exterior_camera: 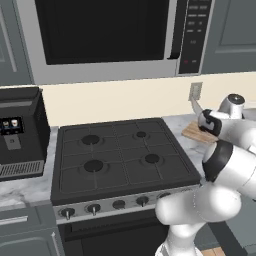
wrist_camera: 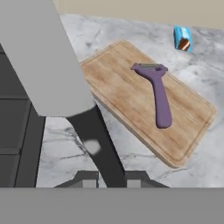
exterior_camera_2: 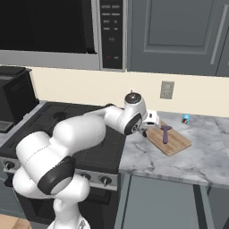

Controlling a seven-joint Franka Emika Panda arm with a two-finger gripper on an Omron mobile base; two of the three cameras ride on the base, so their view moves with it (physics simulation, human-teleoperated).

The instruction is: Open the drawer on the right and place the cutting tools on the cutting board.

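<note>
One cutting tool, a purple peeler (wrist_camera: 156, 94), already lies flat on the cutting board (wrist_camera: 118, 94), which sits on the marble bench (exterior_camera_2: 201, 152) just right of the stove (exterior_camera: 117, 155). My gripper (wrist_camera: 110, 177) is pinching a knife (wrist_camera: 94, 140) by its dark handle, the broad pale blade rising in front of my camera, hovering over the board's near-left edge. I judge this the carry-and-place step. Next I need to lower it onto bare wood beside the peeler, then release.
</note>
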